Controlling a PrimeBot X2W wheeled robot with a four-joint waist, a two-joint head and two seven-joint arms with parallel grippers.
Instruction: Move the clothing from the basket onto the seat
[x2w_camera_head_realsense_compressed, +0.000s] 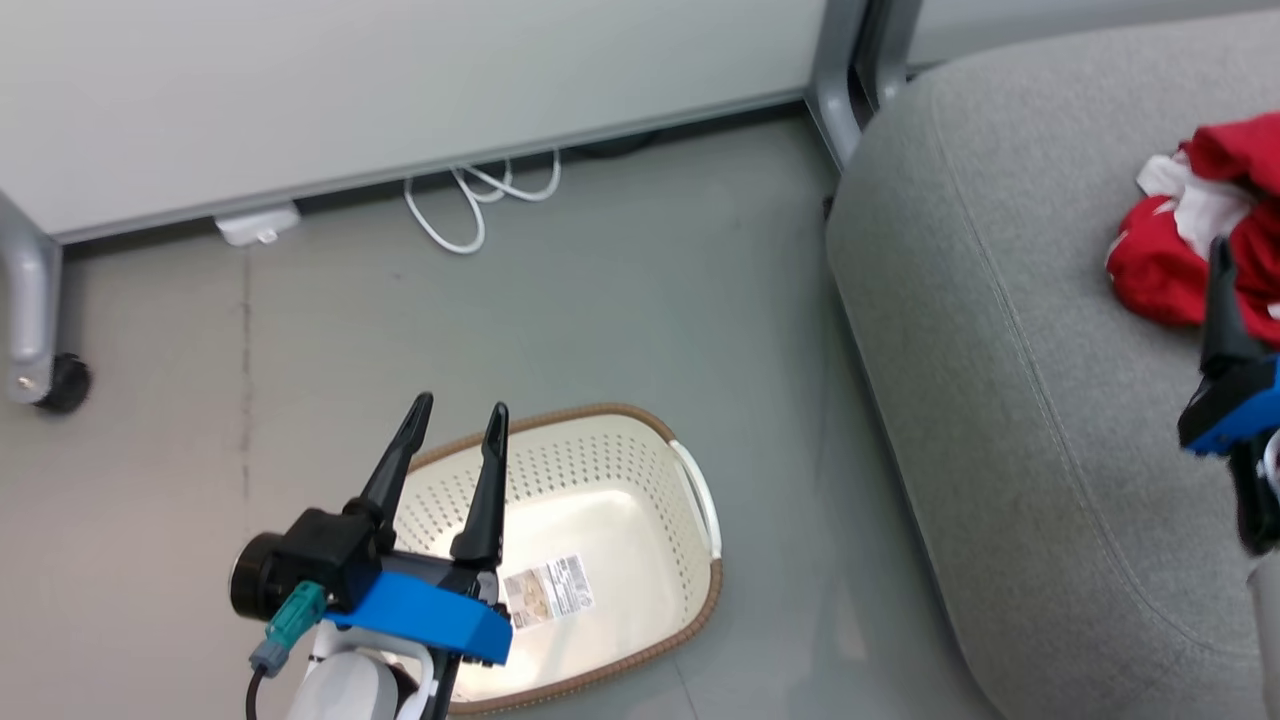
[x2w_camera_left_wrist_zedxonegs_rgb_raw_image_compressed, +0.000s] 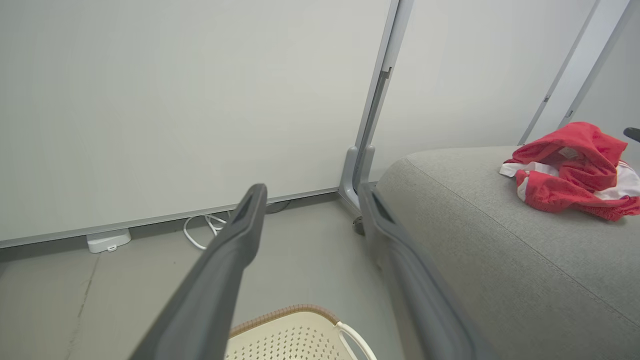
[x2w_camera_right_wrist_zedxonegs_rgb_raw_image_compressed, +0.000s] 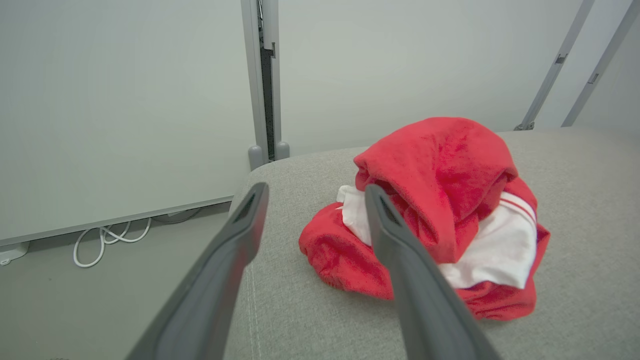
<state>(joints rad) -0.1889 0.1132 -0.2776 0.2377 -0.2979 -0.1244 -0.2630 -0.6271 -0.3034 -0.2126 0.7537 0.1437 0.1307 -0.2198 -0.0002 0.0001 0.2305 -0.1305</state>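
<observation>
Grey floor runs across the middle of the head view, with the pale partition panel along the top and a white cable looped at its foot.

- basket: lower centre, on the floor, upright. Cream bottom and label sticker in plain sight.
- seat: takes up the right side of the frame, well apart from the basket.
- clothing: both red-and-white pieces bunched in one heap on the seat, at the right edge (can't separate the two garments in the pile).
- left claw: lower left, overlapping the basket's left part, fingers spread wide, nothing between them.
- right claw: fingers wide apart in the right wrist view, gripping nothing. Its right-hand finger overlaps the heap in that frame; can't tell if it touches the fabric.

Left wrist view puts the heap at far right, atop the seat.
</observation>
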